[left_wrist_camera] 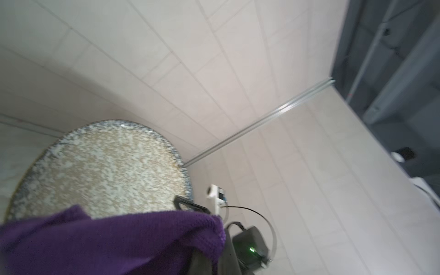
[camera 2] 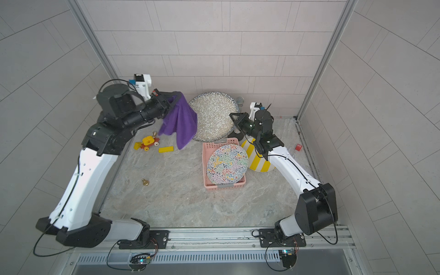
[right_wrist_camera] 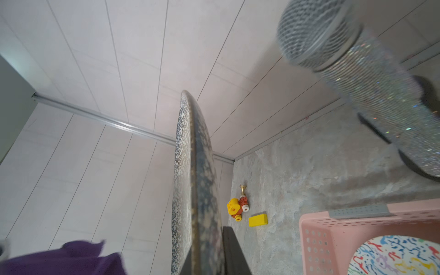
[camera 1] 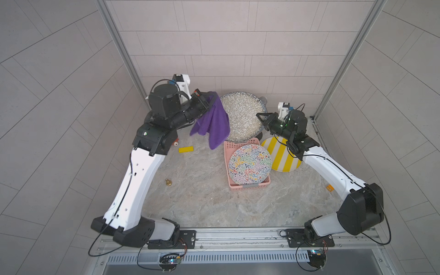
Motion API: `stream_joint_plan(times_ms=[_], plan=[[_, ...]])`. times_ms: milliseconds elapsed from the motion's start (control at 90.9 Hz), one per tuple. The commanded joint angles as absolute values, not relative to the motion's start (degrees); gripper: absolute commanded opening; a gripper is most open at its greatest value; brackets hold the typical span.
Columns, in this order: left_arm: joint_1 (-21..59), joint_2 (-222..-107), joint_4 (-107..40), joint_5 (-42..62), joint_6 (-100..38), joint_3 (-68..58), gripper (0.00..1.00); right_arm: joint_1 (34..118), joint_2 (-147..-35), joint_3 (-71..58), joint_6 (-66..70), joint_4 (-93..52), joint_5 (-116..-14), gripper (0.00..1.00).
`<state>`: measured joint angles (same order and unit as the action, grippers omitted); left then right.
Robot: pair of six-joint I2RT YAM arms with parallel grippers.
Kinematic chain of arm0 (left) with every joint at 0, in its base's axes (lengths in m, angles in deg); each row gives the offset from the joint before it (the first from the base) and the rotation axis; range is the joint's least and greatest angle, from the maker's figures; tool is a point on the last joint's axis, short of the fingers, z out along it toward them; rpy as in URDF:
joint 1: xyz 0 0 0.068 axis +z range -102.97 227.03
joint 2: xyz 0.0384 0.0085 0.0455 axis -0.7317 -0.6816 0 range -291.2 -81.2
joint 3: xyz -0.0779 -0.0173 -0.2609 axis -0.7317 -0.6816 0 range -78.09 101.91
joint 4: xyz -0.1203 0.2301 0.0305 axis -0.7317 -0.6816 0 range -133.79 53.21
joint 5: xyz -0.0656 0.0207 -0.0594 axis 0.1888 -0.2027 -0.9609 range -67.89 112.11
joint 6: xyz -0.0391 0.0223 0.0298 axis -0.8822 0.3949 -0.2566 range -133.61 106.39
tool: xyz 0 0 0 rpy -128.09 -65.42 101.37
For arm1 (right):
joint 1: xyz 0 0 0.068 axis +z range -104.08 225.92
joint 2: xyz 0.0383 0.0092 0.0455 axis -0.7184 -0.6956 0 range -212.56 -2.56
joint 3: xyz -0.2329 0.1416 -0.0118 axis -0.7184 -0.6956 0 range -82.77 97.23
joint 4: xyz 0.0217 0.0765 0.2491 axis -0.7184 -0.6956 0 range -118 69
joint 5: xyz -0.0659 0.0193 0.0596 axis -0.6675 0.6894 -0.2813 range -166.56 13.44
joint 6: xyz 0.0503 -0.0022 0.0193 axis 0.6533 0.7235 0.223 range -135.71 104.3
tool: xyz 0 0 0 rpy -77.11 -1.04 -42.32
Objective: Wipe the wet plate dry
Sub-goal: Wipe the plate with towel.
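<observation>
Pinching the speckled plate (camera 1: 241, 116) by its rim with the right gripper (camera 1: 260, 116), tilted up near the back wall (camera 1: 238, 59) and facing the left gripper (camera 1: 207, 98); clamping the purple cloth (camera 1: 213, 122) there, draped just beside that face; next, probably, pressing cloth rightward onto it.

The purple cloth (camera 1: 214, 121) looks fuzzy, the speckled plate (camera 1: 242, 114) glossy, the pink basket (camera 1: 226, 154) perforated plastic, perhaps matt.

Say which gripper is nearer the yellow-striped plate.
Right. The right gripper grips the speckled plate's rim behind the yellow-striped plate; the left gripper, holding the purple cloth, is across the speckled plate.
</observation>
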<state>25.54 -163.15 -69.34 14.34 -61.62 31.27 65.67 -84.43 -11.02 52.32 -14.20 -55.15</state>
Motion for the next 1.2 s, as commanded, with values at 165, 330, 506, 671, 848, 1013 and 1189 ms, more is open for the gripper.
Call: stream_joint_plan(times_ms=[165,330,506,671,848,1013,1189], plan=[[27.36,-169.01,-79.92,24.98,-53.56,29.17,0.0,68.17,-74.03,-10.31,53.21,4.68,-48.77,0.0],[29.86,-172.12,-79.64,22.0,-49.87,30.17,0.0,71.32,-71.84,-13.62,52.36,3.35,-47.11,0.0],[26.51,-179.35,-75.21,-4.63,-44.14,35.2,0.0,73.2,-74.48,-10.99,52.75,4.93,-48.66,0.0],[20.42,-178.19,-79.79,-3.7,-37.89,32.5,0.0,67.79,-76.95,-5.1,54.81,4.32,-53.59,0.0],[23.61,-171.88,-78.89,3.17,-41.56,24.14,0.0,61.99,-76.73,-4.65,57.76,5.5,-52.14,0.0],[29.59,-171.74,-73.57,2.54,-50.38,25.63,0.0,67.85,-75.02,-6.21,53.04,0.94,-48.33,0.0],[21.57,-179.23,-76.29,2.08,-46.05,35.79,0.0,70.22,-77.74,-5.98,54.67,4.35,-50.48,0.0]])
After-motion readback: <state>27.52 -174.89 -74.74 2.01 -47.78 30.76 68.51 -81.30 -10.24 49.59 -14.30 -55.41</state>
